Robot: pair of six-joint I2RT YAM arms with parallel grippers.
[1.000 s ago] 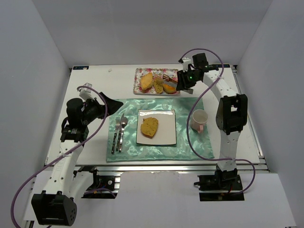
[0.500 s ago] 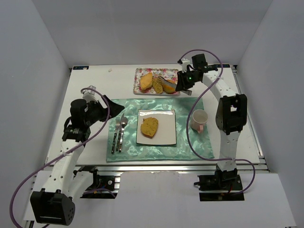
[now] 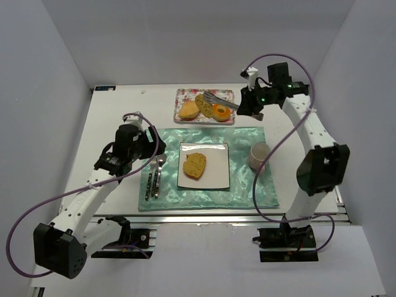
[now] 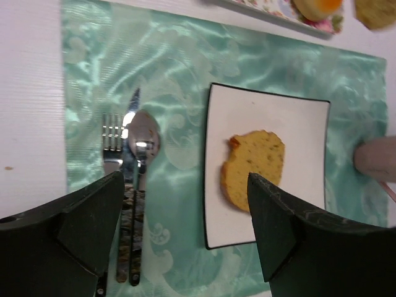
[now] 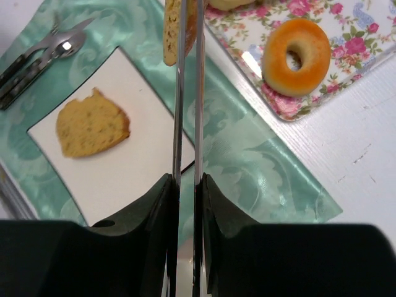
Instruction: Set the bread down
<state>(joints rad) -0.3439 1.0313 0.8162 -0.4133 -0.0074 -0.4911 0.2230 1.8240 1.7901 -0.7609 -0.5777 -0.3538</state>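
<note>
A bread slice (image 5: 170, 34), likely light and crumbly, is pinched by tongs (image 5: 180, 111) clamped in the right gripper (image 5: 187, 182); a gentle hold across its faces is advised. The left gripper (image 4: 185, 179) is spread, empty.

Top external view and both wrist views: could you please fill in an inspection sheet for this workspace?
Surface: white table, green placemat.
Job's things: one bread slice on the square plate; one bread roll on the floral tray; second slice pinched in the tongs.
Clutter: orange ring on tray, cup, fork, spoon.
Claws: left claw open, empty; right claw shut on tongs.
Cables: purple cables loop beside both arms.
Surroundings: plain white walls.
</note>
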